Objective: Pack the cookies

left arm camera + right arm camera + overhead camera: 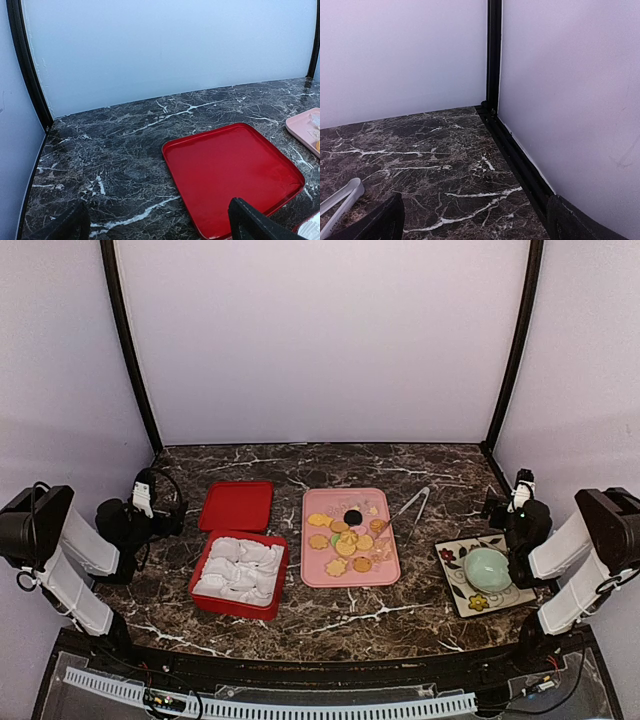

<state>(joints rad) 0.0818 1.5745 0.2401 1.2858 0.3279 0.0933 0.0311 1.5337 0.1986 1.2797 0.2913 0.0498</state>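
Note:
Several cookies (346, 537), mostly golden-yellow with one black round (352, 517), lie on a pink tray (322, 570) at the table's middle. A red box (205, 597) lined with white paper stands left of the tray, its red lid (236, 506) lying flat behind it; the lid also shows in the left wrist view (232, 175). My left gripper (172, 518) is open and empty at the far left, near the lid. My right gripper (497, 510) is open and empty at the far right, behind a patterned plate. Fingertips show in both wrist views (250, 222) (570, 220).
White plastic tongs (412, 507) lie right of the pink tray, their end showing in the right wrist view (337, 202). A pale green bowl (487, 569) sits on a flowered square plate (455, 592) at the right. Walls close the back and sides.

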